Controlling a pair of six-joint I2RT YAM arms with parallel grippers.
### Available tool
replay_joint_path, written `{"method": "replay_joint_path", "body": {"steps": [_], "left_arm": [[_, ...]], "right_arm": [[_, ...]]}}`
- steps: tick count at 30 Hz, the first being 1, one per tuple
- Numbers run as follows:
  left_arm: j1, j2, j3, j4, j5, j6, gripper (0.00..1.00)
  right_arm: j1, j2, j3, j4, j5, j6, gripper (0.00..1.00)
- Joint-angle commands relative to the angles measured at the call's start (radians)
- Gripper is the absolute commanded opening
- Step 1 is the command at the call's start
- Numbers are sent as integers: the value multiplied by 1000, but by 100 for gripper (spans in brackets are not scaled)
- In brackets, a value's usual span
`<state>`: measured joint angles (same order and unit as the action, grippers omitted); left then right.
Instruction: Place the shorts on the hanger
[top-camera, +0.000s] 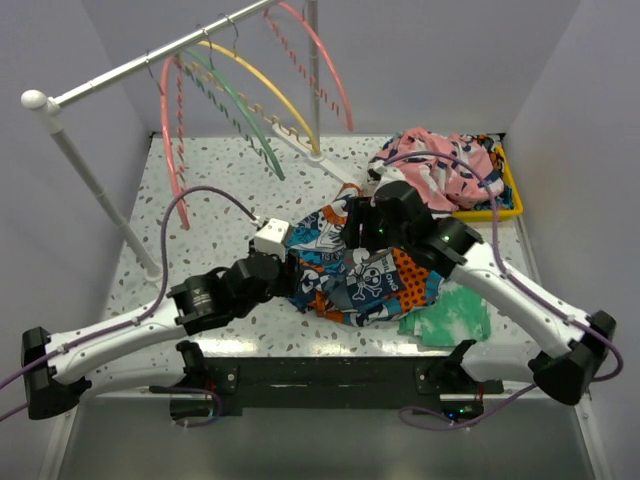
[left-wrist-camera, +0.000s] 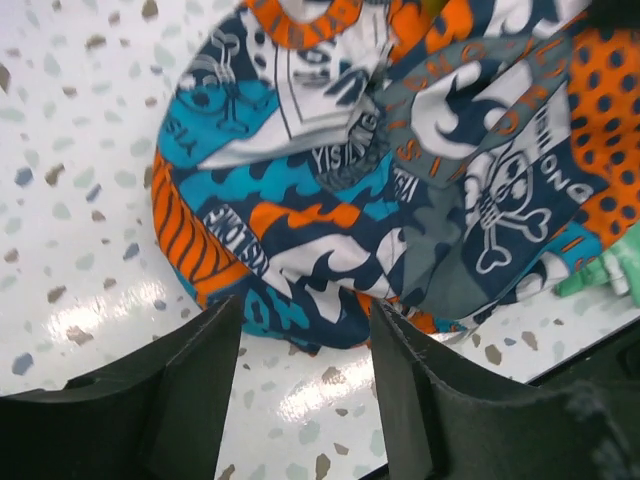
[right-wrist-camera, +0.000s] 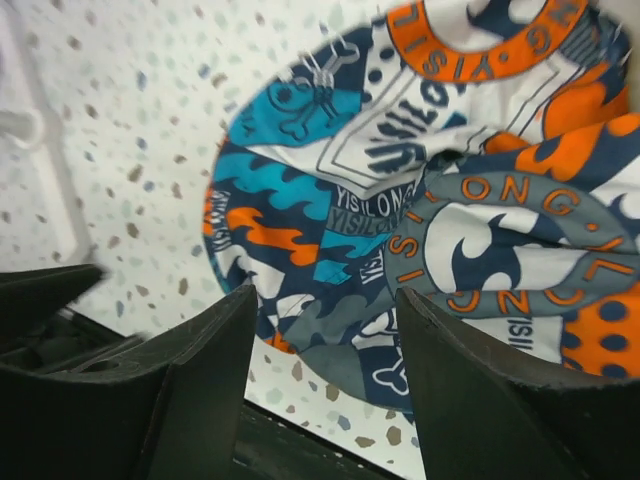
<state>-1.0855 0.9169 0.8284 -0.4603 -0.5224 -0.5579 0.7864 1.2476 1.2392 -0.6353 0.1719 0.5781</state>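
The fingers of the left gripper (left-wrist-camera: 305, 312) are standing apart with nothing between them, hovering at the edge of the shorts (top-camera: 365, 270). The right gripper (right-wrist-camera: 325, 300) is also holding its fingers spread and empty, over the crumpled middle. I judge that both are standing wide in order to pinch a fold of the fabric. The shorts are lying in a heap on the table (top-camera: 200, 170) between the two arms, touching a green cloth (top-camera: 450, 315). The hanger (top-camera: 166, 140) is hanging on the rail (top-camera: 150, 62), well apart, so the shorts are probably needing a firm two-handed lift to reach it.
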Motion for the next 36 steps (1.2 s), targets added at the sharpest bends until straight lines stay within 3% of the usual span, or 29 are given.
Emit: {"method": "replay_joint_path", "body": {"steps": [1,5,11,15,23,26,32,35,36], "left_arm": [[4,42,-107,83,10,-124,56],[6,30,-273,175,50,-203,51],[4,80,-448,483,159,-169,56],[4,151,-457,574,124,-158,66],[4,308,-459,681,9,-142,68],[-1,358,-448,667,-60,-171,57],[-7,326,-417,609,-117,-171,0],[-8,251,-381,502,-128,-157,0],[-8,225,-359,470,-128,-152,0]], "right_arm": [[48,-158,-53,4,67,-75,61],[213,-212,-210,55,92,-86,60],[391,-211,-409,77,158,-69,51],[421,-212,-481,98,164,-50,51],[444,-166,-543,129,195,-55,61],[447,-160,-590,166,228,-55,70],[447,-34,-616,272,352,-63,76],[447,22,-609,306,450,-55,67],[447,29,-601,301,472,-57,59]]}}
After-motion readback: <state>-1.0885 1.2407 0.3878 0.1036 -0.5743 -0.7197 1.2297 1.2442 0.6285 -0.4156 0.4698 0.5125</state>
